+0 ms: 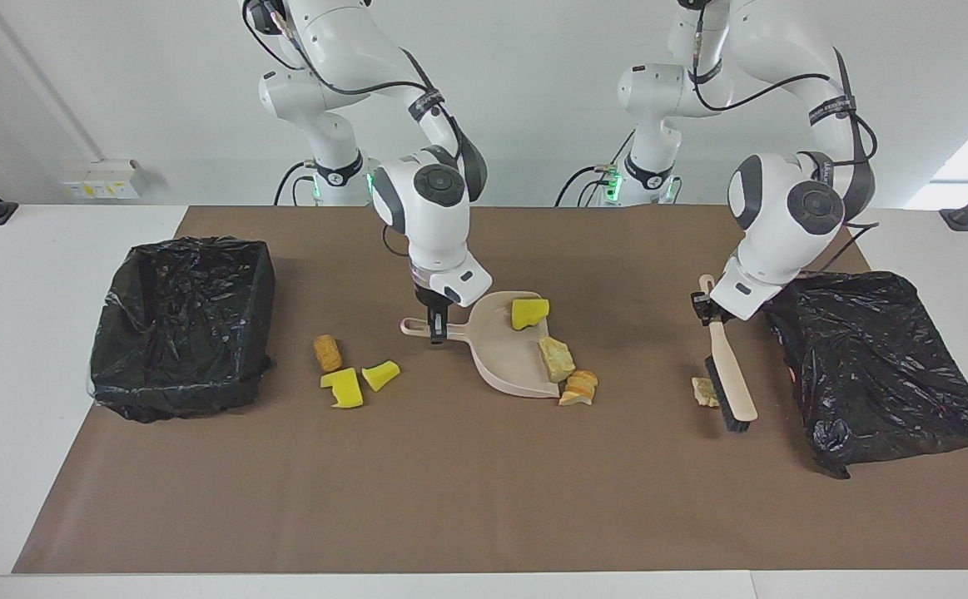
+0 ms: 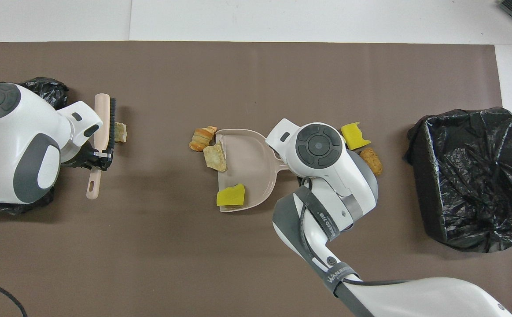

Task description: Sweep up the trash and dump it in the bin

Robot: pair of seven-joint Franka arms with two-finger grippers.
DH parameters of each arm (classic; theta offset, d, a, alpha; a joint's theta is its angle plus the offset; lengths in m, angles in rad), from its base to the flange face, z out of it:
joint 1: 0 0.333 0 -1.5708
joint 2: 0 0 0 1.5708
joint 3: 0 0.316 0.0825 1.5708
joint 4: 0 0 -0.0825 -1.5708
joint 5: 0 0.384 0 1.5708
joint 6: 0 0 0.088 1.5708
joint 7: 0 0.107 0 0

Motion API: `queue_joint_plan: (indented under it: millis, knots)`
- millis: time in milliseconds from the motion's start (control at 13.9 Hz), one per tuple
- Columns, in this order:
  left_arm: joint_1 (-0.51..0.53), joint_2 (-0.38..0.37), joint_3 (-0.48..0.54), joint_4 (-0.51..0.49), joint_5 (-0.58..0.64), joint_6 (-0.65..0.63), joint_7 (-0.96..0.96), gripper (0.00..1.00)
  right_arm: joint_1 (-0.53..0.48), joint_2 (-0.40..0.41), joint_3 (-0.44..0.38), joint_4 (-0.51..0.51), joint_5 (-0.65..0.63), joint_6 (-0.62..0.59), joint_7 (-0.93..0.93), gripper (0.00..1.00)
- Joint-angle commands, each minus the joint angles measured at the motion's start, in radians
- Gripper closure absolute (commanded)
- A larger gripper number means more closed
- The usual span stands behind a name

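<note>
Seven scraps of trash (image 1: 547, 358) lie mid-frame in the facing view. Two sit in the dustpan (image 1: 504, 349), whose handle the right gripper (image 1: 436, 334) clamps. One tan lump (image 1: 704, 391) at centre right touches the brush (image 1: 729, 378), held by the left gripper (image 1: 707, 309).

"WANDERCRAFT"-like wording on right arm strap (image 2: 340, 273), only partly legible.
</note>
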Motion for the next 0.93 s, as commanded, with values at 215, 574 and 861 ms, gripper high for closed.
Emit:
queue_joint_plan:
  millis: [215,574,861]
  knots:
    - [-0.008,-0.011,-0.017,-0.044,0.007,0.031,0.002,1.0,-0.022,0.054,-0.002,0.116,-0.076,-0.064,-0.01,1.0]
    - [-0.163,-0.019,-0.021,-0.043,-0.106,0.023,-0.127,1.0,-0.022,0.117,0.001,0.185,-0.123,-0.075,-0.011,1.0]
    - [-0.241,-0.022,-0.026,0.015,-0.131,-0.029,-0.212,1.0,-0.017,0.131,0.002,0.207,-0.123,-0.073,-0.011,1.0]
